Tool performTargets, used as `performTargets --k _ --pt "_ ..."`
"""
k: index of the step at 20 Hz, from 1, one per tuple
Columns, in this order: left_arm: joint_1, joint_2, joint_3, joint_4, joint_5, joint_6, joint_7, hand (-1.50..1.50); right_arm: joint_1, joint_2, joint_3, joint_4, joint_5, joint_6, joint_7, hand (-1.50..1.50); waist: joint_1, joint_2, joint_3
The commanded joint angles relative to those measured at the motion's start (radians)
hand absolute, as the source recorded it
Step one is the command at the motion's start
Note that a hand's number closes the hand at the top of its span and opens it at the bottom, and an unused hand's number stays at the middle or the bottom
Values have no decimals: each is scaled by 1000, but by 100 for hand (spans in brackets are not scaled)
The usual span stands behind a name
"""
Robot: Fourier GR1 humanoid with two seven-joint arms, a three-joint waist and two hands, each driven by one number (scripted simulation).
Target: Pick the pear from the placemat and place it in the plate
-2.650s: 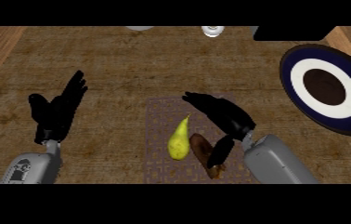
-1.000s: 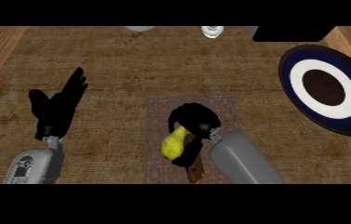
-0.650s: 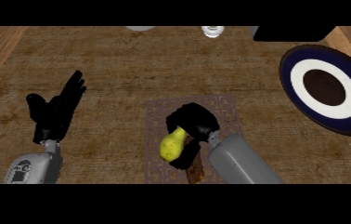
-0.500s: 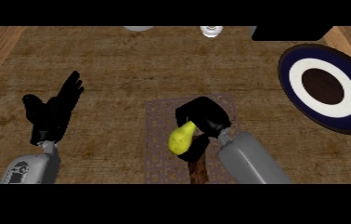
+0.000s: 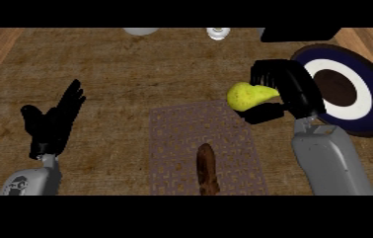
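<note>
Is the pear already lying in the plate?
No, the pear is held in the right hand, left of the plate and above the counter, not yet inside it.

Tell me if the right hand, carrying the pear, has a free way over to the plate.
Probably yes. The right hand, curled round the pear, is just beside the plate, and nothing shows between them.
</note>
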Motion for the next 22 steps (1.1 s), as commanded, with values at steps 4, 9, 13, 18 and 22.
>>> performTargets --k 4,9,13,18,22 --pt "18 -20 -22 -58 -2 5 37 0 28 -63 -202 -221 41 -109 171 150 22 5 0" --pt "-67 -41 -28 42 -31 16 -12 0 10 -130 -402 -165 -117 -67 166 150 28 14 0" --pt "-24 -47 -29 57 -47 15 -54 0 72 -142 -495 -129 -209 -80 120 150 33 13 1" --pt "-24 -8 -5 -2 -2 -46 14 0 74 -223 -573 76 -196 -134 6 150 42 14 1" --pt "-11 -38 -25 -28 -35 -10 12 0 -11 -316 -620 355 -228 -143 -128 150 49 16 1"
